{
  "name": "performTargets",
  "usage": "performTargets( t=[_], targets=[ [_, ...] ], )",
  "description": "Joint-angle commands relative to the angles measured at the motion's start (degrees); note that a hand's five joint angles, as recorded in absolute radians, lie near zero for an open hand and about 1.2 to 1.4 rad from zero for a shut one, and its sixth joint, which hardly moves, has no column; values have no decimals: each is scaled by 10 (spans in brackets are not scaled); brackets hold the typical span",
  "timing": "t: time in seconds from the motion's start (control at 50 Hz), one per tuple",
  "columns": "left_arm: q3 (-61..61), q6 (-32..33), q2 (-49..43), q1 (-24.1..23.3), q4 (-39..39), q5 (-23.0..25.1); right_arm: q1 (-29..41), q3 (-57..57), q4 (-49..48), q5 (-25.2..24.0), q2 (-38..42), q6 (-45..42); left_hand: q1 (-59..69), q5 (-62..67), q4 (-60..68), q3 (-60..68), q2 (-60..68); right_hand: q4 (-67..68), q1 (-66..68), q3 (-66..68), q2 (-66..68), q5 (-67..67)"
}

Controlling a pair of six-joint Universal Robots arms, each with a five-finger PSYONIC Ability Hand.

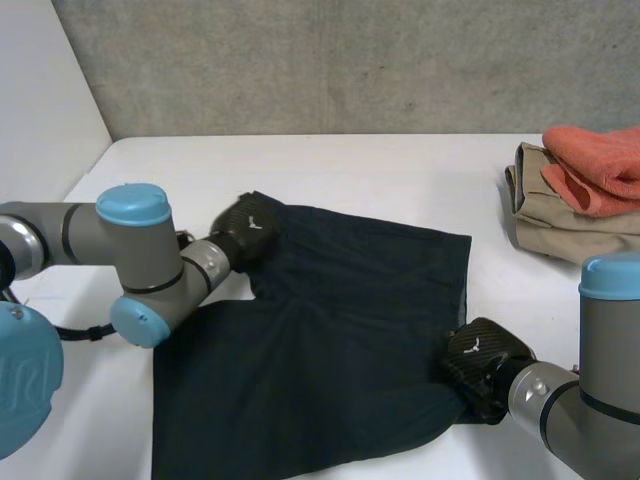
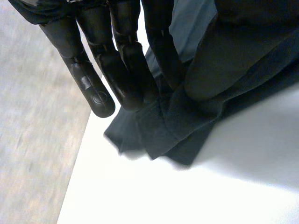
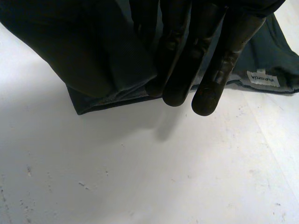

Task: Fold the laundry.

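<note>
The dark garment (image 1: 330, 340) lies spread on the white table (image 1: 380, 170). The left robot hand (image 1: 245, 228) pinches its far left corner, and the right robot hand (image 1: 485, 362) pinches the edge on the right side.

You get head camera high, behind and between arms, looking down across bench (image 1: 380, 180) toward far wall; widest, farthest view. Wrist cameras sit very close, each sighting along own palm (left hand (image 1: 245, 228), right hand (image 1: 482, 360)) onto bench. All three share dark garment (image 1: 330, 330).
</note>
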Motion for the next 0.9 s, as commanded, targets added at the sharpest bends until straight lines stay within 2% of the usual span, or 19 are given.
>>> performTargets(
  t=[0.02,0.26,0.3,0.38,0.44,0.58,0.68,0.8,0.9],
  targets=[
    [-41,8,44,4,-14,-129,0,-2,-1,0,-1,0,154,141,115,119,118,117,229,122,128,134],
    [-93,-13,68,-8,-16,-168,0,-3,-19,1,-1,26,154,141,115,119,118,117,229,122,128,134],
    [-93,-34,69,-13,-16,-173,0,-6,-22,0,-1,42,-28,-41,-67,-63,-64,117,229,122,128,134],
    [-93,-90,86,-16,-18,-190,1,-12,-22,-5,-1,71,-171,-185,-211,-206,-208,117,229,122,128,134],
    [-111,-146,142,-14,-26,-205,1,-20,-22,-16,-1,86,-316,-330,-356,-351,-353,117,229,122,128,134],
    [-202,-252,282,-8,-49,-208,-13,-52,-19,-46,-1,183,-340,-353,-379,-375,-376,117,229,122,128,134],
    [-326,-325,410,-8,-108,-201,-41,-72,-16,-69,-1,266,-343,-357,-383,-378,-380,117,229,122,128,134],
    [-447,-373,508,-15,-196,-166,-73,-82,-24,-100,11,343,-350,-364,-389,-385,-387,117,229,122,128,134],
    [-509,-400,549,-13,-237,-145,-93,-92,-43,-102,34,384,-352,-365,-391,-387,-388,117,229,122,128,134]
  ],
)
